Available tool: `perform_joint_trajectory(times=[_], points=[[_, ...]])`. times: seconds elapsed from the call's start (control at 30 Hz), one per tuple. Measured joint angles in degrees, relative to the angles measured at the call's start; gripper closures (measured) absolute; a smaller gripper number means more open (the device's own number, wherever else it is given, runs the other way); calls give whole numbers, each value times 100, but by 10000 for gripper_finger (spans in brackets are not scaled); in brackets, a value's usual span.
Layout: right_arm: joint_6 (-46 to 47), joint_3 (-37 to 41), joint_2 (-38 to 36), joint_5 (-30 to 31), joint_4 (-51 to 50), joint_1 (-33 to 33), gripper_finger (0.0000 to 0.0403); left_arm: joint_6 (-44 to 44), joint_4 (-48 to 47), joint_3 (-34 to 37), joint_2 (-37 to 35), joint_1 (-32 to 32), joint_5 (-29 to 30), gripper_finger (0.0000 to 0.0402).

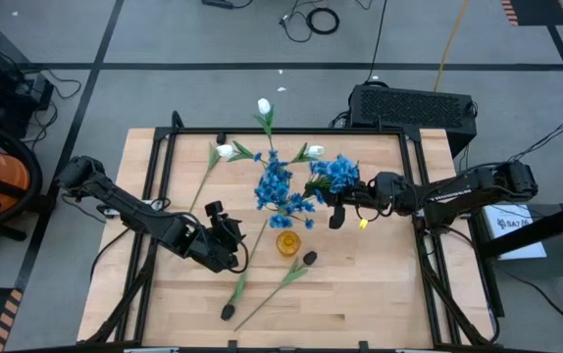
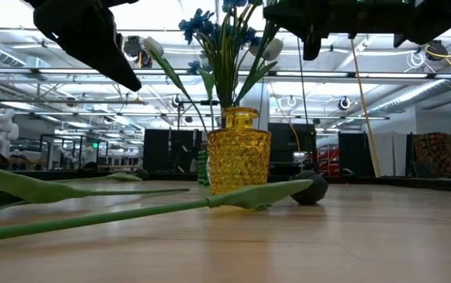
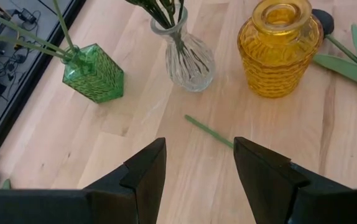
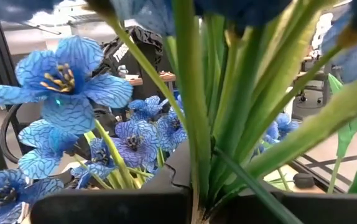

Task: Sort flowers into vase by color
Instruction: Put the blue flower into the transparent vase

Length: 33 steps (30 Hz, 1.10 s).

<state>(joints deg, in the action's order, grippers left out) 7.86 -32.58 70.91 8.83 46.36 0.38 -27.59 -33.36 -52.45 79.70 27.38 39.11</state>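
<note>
the right fingers are clamped tight around a bundle of green stems, whose bright-blue blooms spread just beyond the fingertips, above the table. the left fingers stand well apart and hold nothing; between them and slightly ahead lies the loose end of a thin green stem on the wood. ahead of those open fingers stand three vases: a green one with stems in it, a clear one with stems, and a yellow one with an empty mouth. past the yellow vase lies a dark bud with its green leaf. another dark-budded stem lies on the table near the left fingers.
</note>
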Motion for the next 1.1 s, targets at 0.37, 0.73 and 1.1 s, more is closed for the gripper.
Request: perform_joint_trajectory(times=[0.37,0.73,1.1], points=[[-147,7,355,215,113,9,394,0,7,0,0,-5,-2,206],[-99,9,728,331,402,-4,394,0,11,0,0,-4,-2,206],[196,-76,1132,351,537,-39,327,0,27,0,0,-4,-2,206]])
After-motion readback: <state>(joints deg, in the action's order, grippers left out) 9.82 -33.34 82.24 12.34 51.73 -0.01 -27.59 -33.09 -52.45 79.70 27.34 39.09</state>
